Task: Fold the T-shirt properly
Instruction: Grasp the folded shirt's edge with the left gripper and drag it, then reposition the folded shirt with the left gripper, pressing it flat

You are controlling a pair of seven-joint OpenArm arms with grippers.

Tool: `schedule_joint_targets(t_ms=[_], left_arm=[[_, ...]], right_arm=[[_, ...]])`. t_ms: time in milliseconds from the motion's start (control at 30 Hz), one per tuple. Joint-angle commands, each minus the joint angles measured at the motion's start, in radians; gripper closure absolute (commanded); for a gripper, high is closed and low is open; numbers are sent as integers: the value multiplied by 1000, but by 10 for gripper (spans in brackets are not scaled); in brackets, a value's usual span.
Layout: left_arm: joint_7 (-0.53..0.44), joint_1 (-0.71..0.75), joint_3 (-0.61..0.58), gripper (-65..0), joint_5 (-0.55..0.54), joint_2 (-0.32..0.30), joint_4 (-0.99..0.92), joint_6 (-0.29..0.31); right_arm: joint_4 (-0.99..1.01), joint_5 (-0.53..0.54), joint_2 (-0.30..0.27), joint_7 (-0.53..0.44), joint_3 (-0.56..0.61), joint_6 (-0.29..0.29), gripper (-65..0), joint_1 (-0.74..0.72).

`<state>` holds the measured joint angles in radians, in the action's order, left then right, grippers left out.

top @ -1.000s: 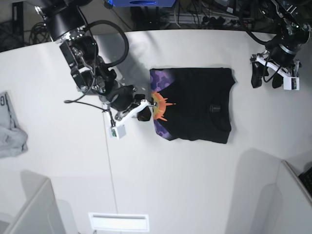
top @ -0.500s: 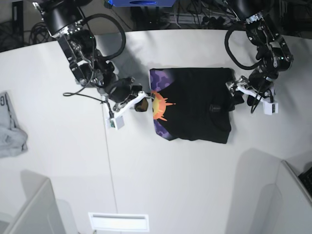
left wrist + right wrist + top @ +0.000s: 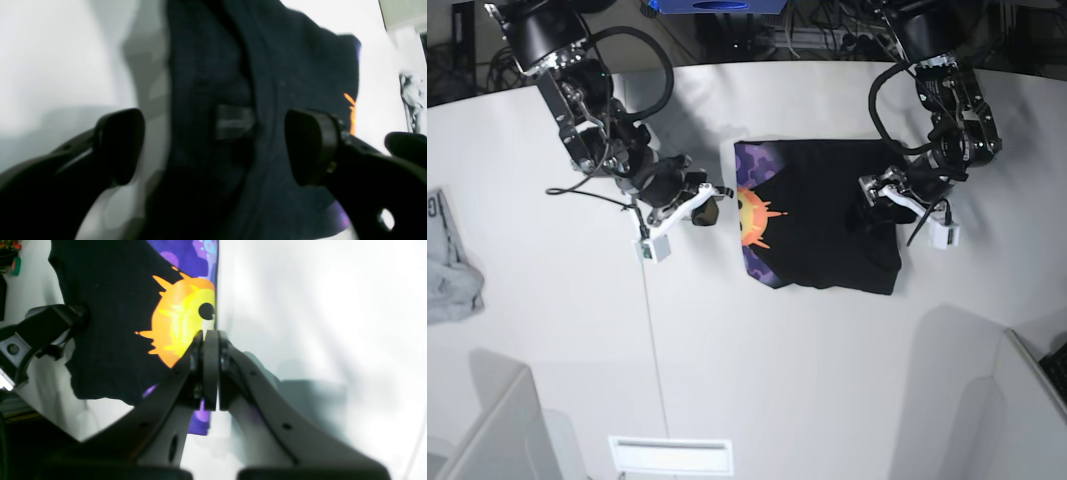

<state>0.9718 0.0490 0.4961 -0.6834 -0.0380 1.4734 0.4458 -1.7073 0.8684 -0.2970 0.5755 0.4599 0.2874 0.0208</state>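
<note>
Over on the left wrist camera, the left gripper (image 3: pixel 213 146) has its two dark fingers (image 3: pixel 310 146) spread wide apart, with the T-shirt (image 3: pixel 267 83) lying right under the gap, black cloth with a rumpled seam running down the middle, pretty blurry honestly; one finger sits over the white table (image 3: pixel 60 60) and the other over the cloth, and nothing is between them being squeezed, plus a tiny sliver of orange print (image 3: pixel 349 103) peeks out at the far edge. Switching to the right wrist camera, the right gripper (image 3: pixel 210 340) is pinched completely together with nothing in it as far as I can see, tips hovering right at the T-shirt's (image 3: pixel 110 323) edge next to the orange-yellow sun face (image 3: pixel 180 320) on the purple band (image 3: pixel 193 253), bare table (image 3: pixel 317 306) off to the side, and the other arm's finger shows at the shirt's far side. From the base camera, the T-shirt (image 3: pixel 827 215) lies folded into a rough rectangle near the middle of the table (image 3: pixel 777 380), print side along one edge; the right gripper (image 3: pixel 710 208) sits just off that printed edge, the left gripper (image 3: pixel 877 205) is over the opposite side of the shirt, and a small grey garment (image 3: pixel 447 265) lies well apart at the table's left edge
</note>
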Motion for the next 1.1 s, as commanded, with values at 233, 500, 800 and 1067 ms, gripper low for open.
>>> schedule_joint_targets(t_ms=[233, 500, 800, 1067], left_arm=[[16, 9, -26, -321, 3, -1, 10, -51], [19, 22, -178, 0, 1, -73, 16, -110], [19, -47, -511, 0, 1, -268, 10, -106], [19, -186, -808, 0, 1, -365, 11, -104]], right_arm=[[-84, 7, -3, -18, -49, -12, 0, 32], [-156, 10, -1, -16, -258, -12, 0, 156], [-202, 12, 0, -16, -444, -14, 0, 304], [-202, 12, 5, -22, -557, -14, 0, 388]])
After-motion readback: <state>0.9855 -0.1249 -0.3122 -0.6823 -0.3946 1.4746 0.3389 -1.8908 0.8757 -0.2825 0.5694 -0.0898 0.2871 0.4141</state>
